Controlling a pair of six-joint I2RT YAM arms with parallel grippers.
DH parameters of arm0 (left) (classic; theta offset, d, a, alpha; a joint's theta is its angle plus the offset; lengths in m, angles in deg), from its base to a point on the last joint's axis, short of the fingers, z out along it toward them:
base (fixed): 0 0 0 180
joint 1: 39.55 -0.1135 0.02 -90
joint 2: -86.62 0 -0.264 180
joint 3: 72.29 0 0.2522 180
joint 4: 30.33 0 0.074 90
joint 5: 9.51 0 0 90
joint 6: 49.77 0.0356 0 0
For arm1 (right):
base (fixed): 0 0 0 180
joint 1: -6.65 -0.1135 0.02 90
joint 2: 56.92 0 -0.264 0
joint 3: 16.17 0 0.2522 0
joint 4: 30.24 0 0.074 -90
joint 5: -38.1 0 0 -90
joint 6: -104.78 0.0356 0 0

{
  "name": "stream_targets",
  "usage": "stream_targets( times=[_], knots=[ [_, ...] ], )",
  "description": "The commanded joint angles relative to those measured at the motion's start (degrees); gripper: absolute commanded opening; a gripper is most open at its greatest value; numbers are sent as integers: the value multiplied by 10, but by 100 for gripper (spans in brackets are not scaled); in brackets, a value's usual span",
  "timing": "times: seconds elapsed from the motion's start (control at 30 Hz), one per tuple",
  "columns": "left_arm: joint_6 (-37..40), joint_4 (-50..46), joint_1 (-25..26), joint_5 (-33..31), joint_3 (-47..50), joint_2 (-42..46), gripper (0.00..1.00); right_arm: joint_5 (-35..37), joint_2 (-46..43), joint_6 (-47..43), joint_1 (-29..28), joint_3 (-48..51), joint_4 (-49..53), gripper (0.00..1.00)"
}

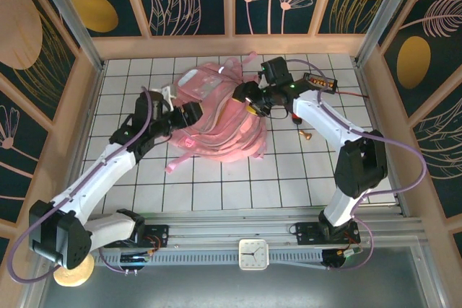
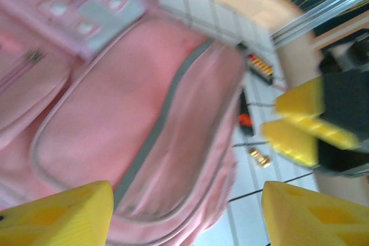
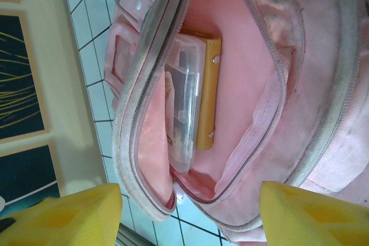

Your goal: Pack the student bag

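Loading the student bag (image 1: 216, 124): left pincer (image 1: 192, 114) and right pincer (image 1: 253, 106) stand open, holding nothing. Next, probably grip the bag's opening to close it.

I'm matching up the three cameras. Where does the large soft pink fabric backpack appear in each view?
Top external: the large soft pink fabric backpack lies at centre, a little above the middle.
Left wrist: across the left and middle, its grey-trimmed pocket facing the camera.
Right wrist: centre, its unzipped opening showing a clear plastic case inside.
Shared landmark: the white tiled tabletop with dark grid lines.
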State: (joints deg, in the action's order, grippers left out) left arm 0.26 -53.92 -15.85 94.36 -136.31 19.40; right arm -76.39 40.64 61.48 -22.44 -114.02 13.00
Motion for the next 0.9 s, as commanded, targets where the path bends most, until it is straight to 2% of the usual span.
stream_targets(
  times=[0.0, 0.17, 0.4, 0.6, 0.87],
  knots=[
    [62, -47, -4, -7, 34, -21, 68, 3, 7, -22, -5, 6, 21, 64],
    [146, -99, -4, -36, 14, -58, 67, 12, 36, -40, -5, -20, 28, 65],
    [170, -116, -4, -66, -12, -96, 66, 40, 76, -59, -8, -68, 77, 69],
    [221, -99, -4, -25, -12, -113, 60, 40, 82, -62, -6, -81, 87, 69],
    [309, -80, -4, 10, -47, -171, 58, 24, 95, -66, 2, -94, 96, 67]
  ],
)
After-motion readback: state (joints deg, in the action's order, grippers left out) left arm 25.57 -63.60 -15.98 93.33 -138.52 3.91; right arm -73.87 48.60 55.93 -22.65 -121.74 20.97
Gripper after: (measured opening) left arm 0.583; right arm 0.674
